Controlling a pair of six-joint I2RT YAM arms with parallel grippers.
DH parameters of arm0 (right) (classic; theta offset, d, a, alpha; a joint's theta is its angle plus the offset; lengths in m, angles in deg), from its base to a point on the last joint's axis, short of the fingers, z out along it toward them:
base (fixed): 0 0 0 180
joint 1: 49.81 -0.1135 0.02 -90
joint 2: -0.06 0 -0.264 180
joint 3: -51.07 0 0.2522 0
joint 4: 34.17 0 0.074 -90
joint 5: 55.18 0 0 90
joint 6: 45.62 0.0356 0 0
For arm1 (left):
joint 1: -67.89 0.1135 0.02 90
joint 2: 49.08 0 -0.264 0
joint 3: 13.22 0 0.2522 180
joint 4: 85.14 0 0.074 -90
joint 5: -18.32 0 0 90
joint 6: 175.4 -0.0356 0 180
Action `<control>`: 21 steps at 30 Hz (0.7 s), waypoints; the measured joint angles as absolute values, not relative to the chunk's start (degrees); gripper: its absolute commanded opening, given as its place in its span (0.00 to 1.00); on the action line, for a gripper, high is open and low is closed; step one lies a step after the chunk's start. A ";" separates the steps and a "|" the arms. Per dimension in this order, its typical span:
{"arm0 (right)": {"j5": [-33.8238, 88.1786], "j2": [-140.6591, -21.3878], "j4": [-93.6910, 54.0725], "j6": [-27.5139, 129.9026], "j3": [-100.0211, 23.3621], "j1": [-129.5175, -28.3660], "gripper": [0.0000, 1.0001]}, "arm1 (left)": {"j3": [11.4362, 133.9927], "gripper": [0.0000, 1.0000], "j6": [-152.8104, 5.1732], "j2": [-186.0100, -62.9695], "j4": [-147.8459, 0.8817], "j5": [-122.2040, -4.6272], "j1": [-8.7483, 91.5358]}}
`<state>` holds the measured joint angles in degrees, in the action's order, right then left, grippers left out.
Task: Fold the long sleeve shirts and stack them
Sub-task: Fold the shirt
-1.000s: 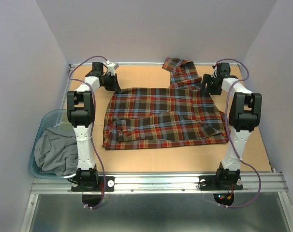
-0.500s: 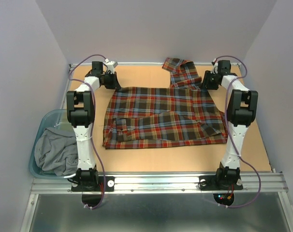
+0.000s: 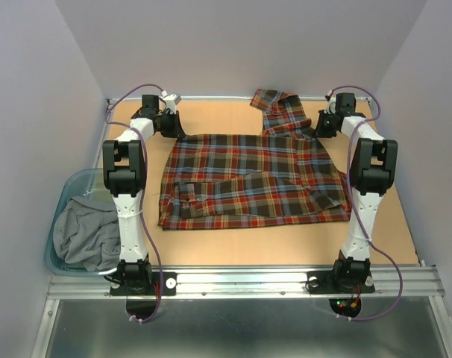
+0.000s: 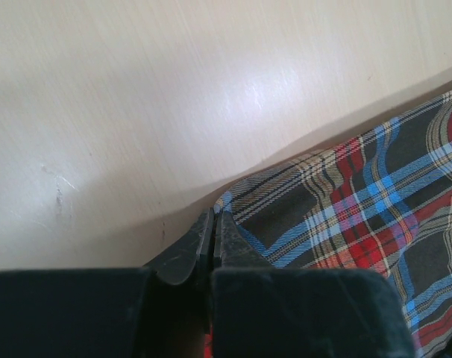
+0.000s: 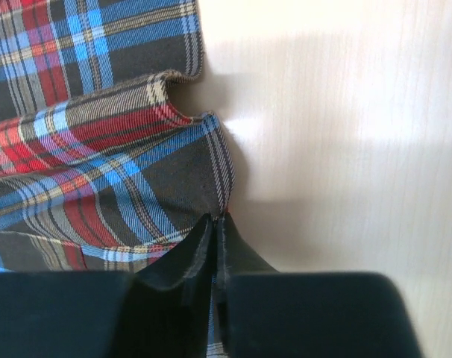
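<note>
**Both Grippers Pinch Plaid Shirt at Far Corners**

The left gripper point(image 4: 213, 216) has its two black fingers pressed together on the edge of the plaid shirt point(image 4: 345, 216), with a sliver of red cloth showing between them lower down. The right gripper point(image 5: 217, 218) is likewise closed tight, the shirt's hem running straight into the seam between its fingers, and the cloth ahead of it buckles into two small ridges.

From above, the left gripper point(image 3: 174, 125) sits at the shirt's far left corner and the right gripper point(image 3: 321, 125) at its far right corner, both arms reaching to the back of the table point(image 3: 211, 246). The plaid shirt point(image 3: 248, 179), in red, dark brown, navy and yellow, lies spread flat across the middle of the tan, wood-look tabletop, one sleeve point(image 3: 211, 188) folded across its body and another part point(image 3: 278, 108) trailing toward the far edge.

A metal rail point(image 3: 248, 282) carries the arm bases along the near edge. Off the table's left side, a pale blue bin point(image 3: 62, 194) holds a crumpled grey garment point(image 3: 80, 231). Plain lavender walls point(image 3: 233, 45) enclose the table on three sides.
</note>
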<state>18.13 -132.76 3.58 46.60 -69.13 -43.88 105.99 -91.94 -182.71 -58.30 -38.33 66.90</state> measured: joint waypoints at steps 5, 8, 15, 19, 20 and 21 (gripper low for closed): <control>18.61 -132.76 3.58 46.55 -69.22 -43.88 0.01 | 105.99 0.00 -91.97 -182.66 -58.25 -39.58 66.90; 18.72 -132.76 3.58 46.53 -69.24 -43.88 0.01 | 105.99 0.00 -91.94 -182.25 -58.19 -40.39 66.90; 18.83 -130.00 4.13 46.73 -69.26 -43.88 0.01 | 105.99 0.00 -91.99 -178.03 -57.90 -42.49 66.88; 19.42 -125.50 4.15 46.84 -69.26 -43.88 0.01 | 105.97 0.00 -91.90 -174.75 -58.82 -44.50 66.88; 19.44 -124.30 4.11 46.90 -69.24 -43.88 0.01 | 105.69 0.00 -91.81 -173.68 -59.67 -45.04 66.88; 19.44 -123.42 4.04 46.95 -69.24 -43.88 0.01 | 105.23 0.00 -91.75 -172.91 -60.22 -45.28 66.88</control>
<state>19.44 -123.42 4.04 46.95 -69.24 -43.88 105.23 -91.75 -172.91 -60.22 -45.28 66.88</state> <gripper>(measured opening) 0.023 0.088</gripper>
